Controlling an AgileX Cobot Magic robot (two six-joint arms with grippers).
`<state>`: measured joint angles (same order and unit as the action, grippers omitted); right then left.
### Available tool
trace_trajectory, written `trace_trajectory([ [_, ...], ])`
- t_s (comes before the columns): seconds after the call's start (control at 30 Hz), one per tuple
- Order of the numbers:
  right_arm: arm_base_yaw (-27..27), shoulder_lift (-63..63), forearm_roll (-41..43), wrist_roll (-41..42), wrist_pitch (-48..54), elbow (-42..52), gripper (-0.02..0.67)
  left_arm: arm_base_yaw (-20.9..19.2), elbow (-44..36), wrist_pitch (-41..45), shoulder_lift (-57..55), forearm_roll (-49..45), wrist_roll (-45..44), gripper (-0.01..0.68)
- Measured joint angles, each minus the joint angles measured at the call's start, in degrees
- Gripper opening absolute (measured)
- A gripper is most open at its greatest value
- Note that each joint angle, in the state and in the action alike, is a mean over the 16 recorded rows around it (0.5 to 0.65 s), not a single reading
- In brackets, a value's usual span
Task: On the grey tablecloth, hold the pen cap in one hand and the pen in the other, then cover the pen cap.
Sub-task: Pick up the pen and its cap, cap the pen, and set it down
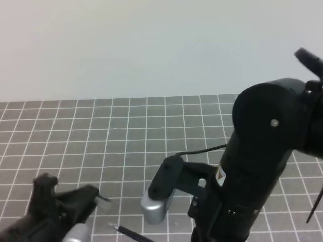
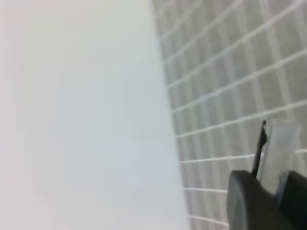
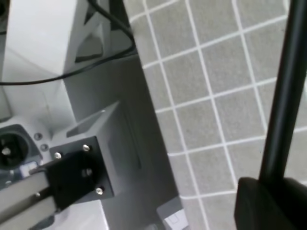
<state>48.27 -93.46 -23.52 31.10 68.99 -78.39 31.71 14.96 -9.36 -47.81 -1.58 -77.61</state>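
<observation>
— Well, what is seen at the left edge?

— The left gripper is found low in the left corner of the high view, raised over the grey tablecloth, its black fingertips turned toward the middle.

— Is anything held in it?

— In the left wrist view a thin black sliver with a hooked end, taken to be the clip of the pen cap, is seen against the cap's clear body. The claw is judged closed on it, with no gap visible, though the picture is blurred. The cap can be made out in the high view as a pale piece at the gripper's tip.

— And further along?

— The pen is seen just right of that gripper at the bottom edge, its silvery tip pointed toward the pale cap and near it, but apart from it. Its rear end is cut off by the frame.

— By what is it held?

— In the right wrist view the pen is shown as a straight black rod rising from the right gripper, above the grid squares. That claw is judged clamped around the barrel; the fingertips themselves are hidden.

— What is seen on the right?

— The bulky black right arm fills that side, a silver camera housing being carried at its wrist.
</observation>
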Motion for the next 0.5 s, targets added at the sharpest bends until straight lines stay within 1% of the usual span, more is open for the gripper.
trace_trajectory([
  [0.17,0.10,1.02,0.91,-0.34,0.00,0.29,0.070,0.97,-0.35,-0.99,0.08,-0.06,0.33,0.081],
  [0.5,0.07,1.90,3.62,-1.17,0.00,1.42,0.070,1.21,-0.40,-1.57,0.05,-0.49,0.33,0.081],
])
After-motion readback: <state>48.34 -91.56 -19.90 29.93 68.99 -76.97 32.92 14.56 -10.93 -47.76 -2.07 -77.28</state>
